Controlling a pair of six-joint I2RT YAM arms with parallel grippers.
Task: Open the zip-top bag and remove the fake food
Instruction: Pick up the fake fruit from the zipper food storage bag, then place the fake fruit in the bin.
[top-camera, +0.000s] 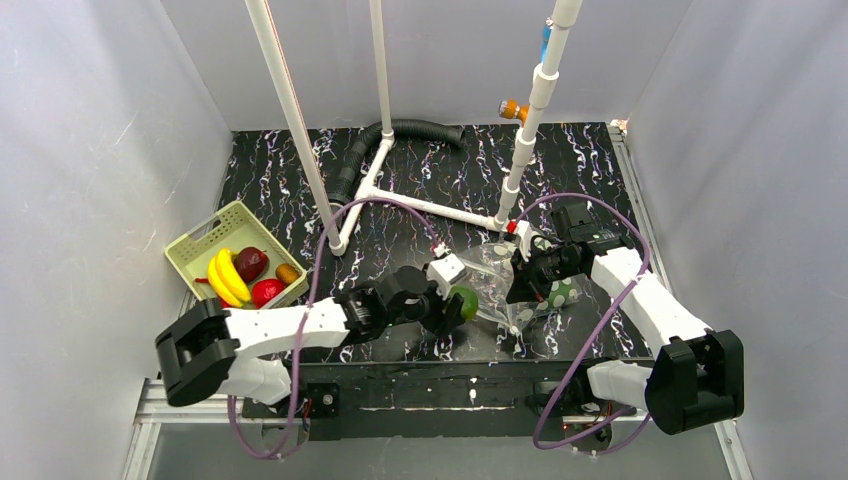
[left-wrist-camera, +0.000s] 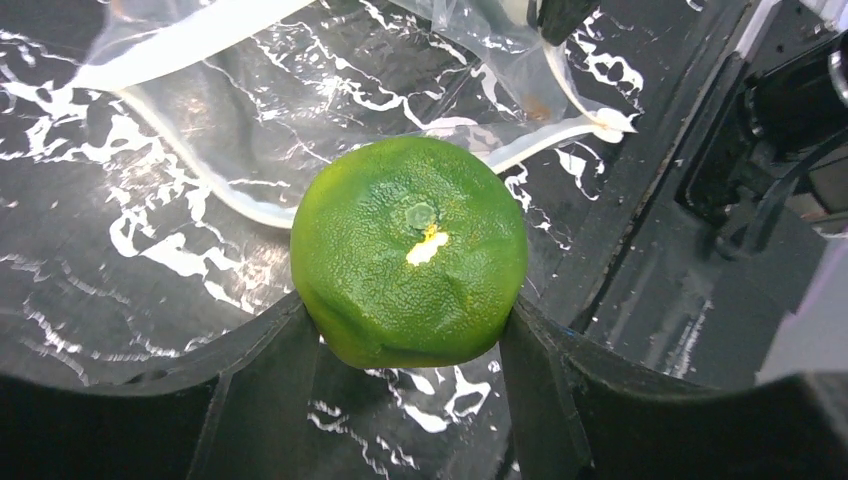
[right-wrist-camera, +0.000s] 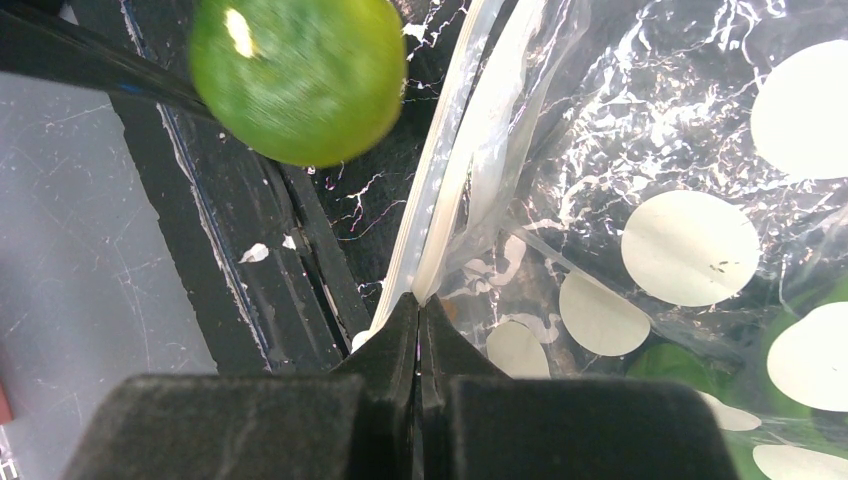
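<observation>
The left end effector (left-wrist-camera: 408, 335) grips a green fake fruit (left-wrist-camera: 410, 250) by its sides. The fruit is round, with no long axis, and its stem dimple faces the wrist camera. It sits just left of the zip-top bag (right-wrist-camera: 600, 120). The bag rests crumpled on the surface (top-camera: 600, 170) – the right end effector (right-wrist-camera: 418, 310) is pinched tight on its edge, with the zip strip running straight away from the fingertips.

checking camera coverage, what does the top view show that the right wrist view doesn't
Only top external: the basket with a banana and red fruit, plus the whole left arm and right arm. Both: the right claw shut on the edge of the zip-top bag, and the green fruit, held by the left claw.
</observation>
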